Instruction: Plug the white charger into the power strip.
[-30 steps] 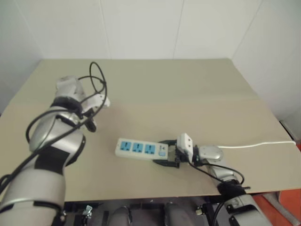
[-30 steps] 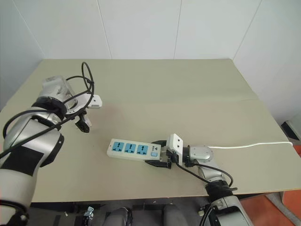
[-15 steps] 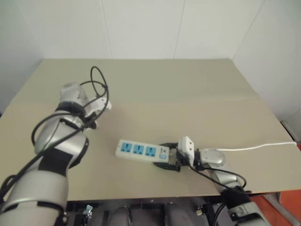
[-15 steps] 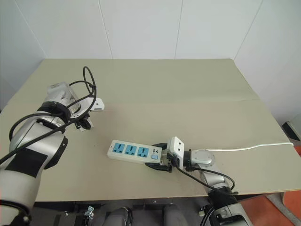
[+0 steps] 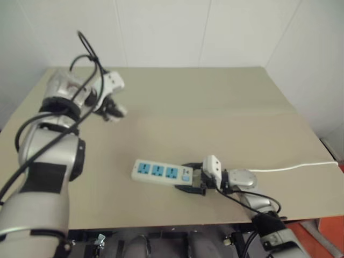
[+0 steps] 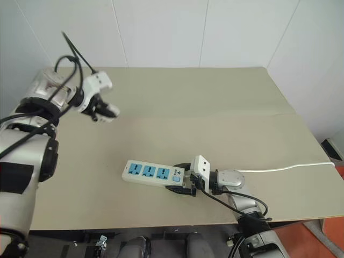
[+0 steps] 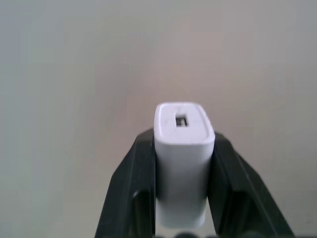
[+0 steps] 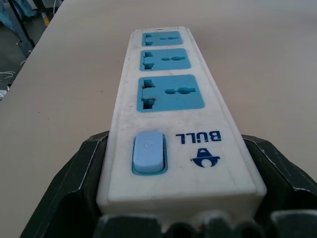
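The white charger is clamped between the two black fingers of my left gripper, which is shut on it and raised above the table's far left part. The charger's end with a small slot faces up toward the wrist camera. The power strip, white with three blue socket faces, lies flat near the table's front edge. My right gripper is shut on the power strip at its switch end, one finger on each long side. The blue switch sits between the fingers.
The strip's thin white cord runs right along the beige table to its right edge. White walls stand behind the table and on the right. A black cable loops over my left wrist.
My left gripper has shut on the charger and lifted it off the table, swinging up and turning its fingers toward the middle. The right gripper and strip have stayed put.
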Motion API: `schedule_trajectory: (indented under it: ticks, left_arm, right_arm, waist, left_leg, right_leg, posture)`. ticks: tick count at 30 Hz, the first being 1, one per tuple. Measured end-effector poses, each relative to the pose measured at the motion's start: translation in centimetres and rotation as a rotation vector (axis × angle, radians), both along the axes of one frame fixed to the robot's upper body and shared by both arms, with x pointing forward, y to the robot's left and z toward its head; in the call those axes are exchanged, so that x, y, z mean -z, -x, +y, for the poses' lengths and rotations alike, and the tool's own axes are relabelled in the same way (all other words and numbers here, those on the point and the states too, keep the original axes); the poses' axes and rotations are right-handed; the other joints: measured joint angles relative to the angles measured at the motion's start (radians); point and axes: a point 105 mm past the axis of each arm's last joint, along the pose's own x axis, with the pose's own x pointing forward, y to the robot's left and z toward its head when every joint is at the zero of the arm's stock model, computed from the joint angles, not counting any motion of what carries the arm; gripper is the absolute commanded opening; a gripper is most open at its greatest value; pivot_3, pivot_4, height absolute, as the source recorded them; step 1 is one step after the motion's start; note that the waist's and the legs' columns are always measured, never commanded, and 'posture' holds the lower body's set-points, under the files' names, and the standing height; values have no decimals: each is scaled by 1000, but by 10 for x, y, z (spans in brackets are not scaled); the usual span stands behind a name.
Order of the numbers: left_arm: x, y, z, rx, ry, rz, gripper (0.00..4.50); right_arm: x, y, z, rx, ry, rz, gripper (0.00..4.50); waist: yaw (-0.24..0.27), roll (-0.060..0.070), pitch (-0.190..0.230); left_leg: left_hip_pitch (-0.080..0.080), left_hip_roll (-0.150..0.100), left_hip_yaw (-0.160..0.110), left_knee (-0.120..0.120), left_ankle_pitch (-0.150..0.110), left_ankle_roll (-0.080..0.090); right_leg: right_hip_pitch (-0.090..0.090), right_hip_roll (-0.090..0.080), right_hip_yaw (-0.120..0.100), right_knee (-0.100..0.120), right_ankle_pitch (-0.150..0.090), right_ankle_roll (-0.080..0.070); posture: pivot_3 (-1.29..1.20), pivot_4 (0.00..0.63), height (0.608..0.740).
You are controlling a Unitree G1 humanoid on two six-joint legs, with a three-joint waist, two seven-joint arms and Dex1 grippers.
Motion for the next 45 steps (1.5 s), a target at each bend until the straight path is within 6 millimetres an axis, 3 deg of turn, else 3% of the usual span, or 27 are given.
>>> schedule_trajectory:
  ticks: [3,5,10,17,23,26,31,34,45]
  left_arm:
    - [-32,-1,-13,85,231,-225,995]
    - [-39,5,-16,125,346,-298,995]
    - [-32,38,-30,247,600,-203,995]
    - [-18,94,-71,371,839,-254,995]
    - [-29,127,-78,447,899,-298,995]
    - [-14,139,-79,478,878,-238,995]
    - [36,161,-92,586,813,-29,995]
    - [46,169,-99,666,790,10,995]
    - [84,165,-107,703,715,87,995]
  right_arm:
    - [0,-1,2,-21,6,2,3433]
    - [0,-2,2,-31,8,3,3433]
    - [0,-4,2,-60,16,7,3433]
    - [1,-13,-1,-130,51,23,3433]
    - [3,-17,0,-153,54,22,3433]
    - [4,-17,0,-157,53,23,3433]
    - [4,-17,-1,-161,54,18,3433]
    - [4,-17,-1,-161,55,18,3433]
    - [4,-17,-1,-161,54,14,3433]
  waist:
    - [-4,0,0]
    - [-4,1,0]
    - [-4,1,0]
    - [1,1,-1]
    - [-2,2,-2]
    - [-2,3,-4]
    - [0,3,-4]
    - [0,3,-4]
    - [0,3,-4]
  left_leg:
    - [2,1,1,0,0,0]
    - [2,1,1,0,0,0]
    - [2,1,1,2,0,0]
    - [4,1,-1,6,0,0]
    - [10,1,0,7,0,0]
    - [11,1,0,7,0,0]
    - [11,1,1,7,0,0]
    - [11,1,1,7,0,0]
    - [10,1,1,6,0,0]
  right_leg:
    - [0,0,1,1,0,0]
    - [0,0,1,2,0,0]
    - [0,0,1,4,0,0]
    - [4,-1,1,3,1,-1]
    - [9,-1,2,4,1,-1]
    - [10,-1,2,4,1,-1]
    - [10,0,2,3,1,-2]
    - [11,0,2,3,1,-2]
    - [11,0,2,1,1,-2]
  posture:
    - [0,150,740]
    - [0,150,740]
    - [0,150,740]
    - [0,150,740]
    - [0,150,740]
    - [0,150,740]
    - [0,150,740]
    - [0,150,740]
    - [0,150,740]
